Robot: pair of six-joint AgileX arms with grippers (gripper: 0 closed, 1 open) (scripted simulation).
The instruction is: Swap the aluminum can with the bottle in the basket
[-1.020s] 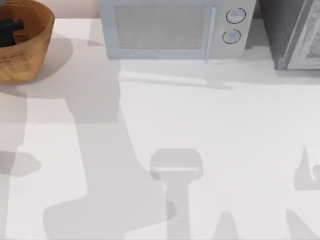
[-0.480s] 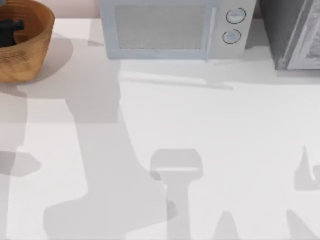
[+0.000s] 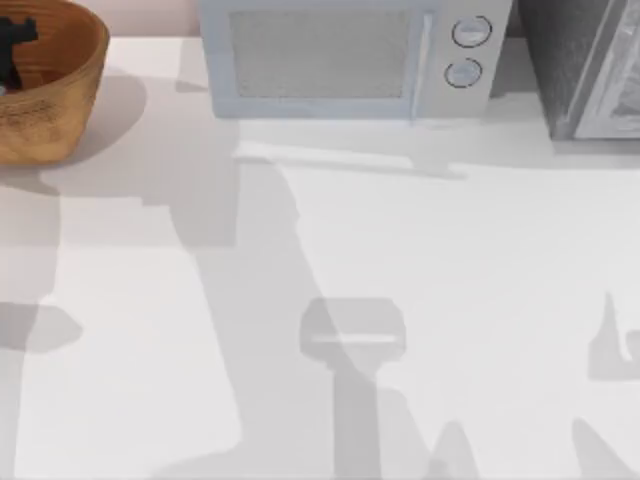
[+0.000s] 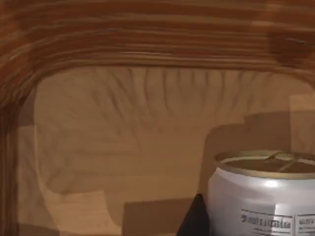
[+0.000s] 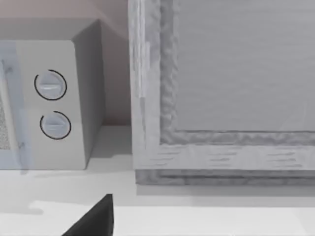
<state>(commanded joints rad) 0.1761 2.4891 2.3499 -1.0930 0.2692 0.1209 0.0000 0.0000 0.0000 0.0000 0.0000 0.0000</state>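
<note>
The basket, a round orange-brown wicker bowl, stands at the table's far left corner. My left gripper reaches down inside it as a dark shape. In the left wrist view the basket's ribbed inner wall is close ahead. The aluminum can, a white cylinder with a dull-gold top and small label markings, stands upright on the basket floor. One dark fingertip sits right beside it. The bottle is out of view. In the right wrist view one dark fingertip hovers above the table near the microwave.
A white microwave stands at the back middle. A grey cabinet-like box fills the back right corner. Arm shadows lie across the white table.
The left gripper's dark shape has shifted toward the far left inside the basket. The arm's shadow on the table has swung to the right.
</note>
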